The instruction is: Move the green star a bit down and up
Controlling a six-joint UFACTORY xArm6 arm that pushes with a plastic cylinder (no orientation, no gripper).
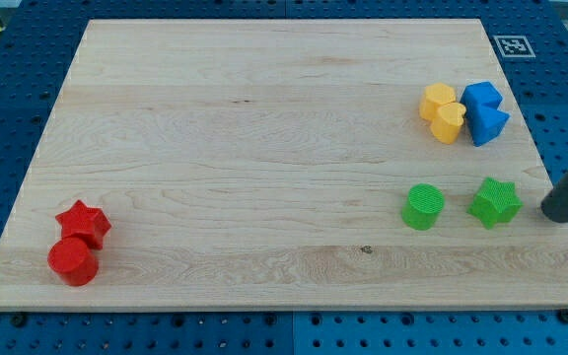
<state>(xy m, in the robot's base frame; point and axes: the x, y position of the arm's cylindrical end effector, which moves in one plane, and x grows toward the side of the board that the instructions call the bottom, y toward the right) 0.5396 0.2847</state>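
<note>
Looking along the view's bottom first, you see the red cylinder [72,261] at the lower left of the wooden board [264,148], with the red star [84,223] touching it just above. Across on the right, the green cylinder [423,207] stands near the green star [495,202], the two apart. The dark rod slants in from the view's right edge, and my tip [556,211] sits just right of the green star, not touching it and holding nothing. Farther up you find the yellow blocks [443,112] and the blue blocks [484,111] clustered together, touching, near the board's upper right.
</note>
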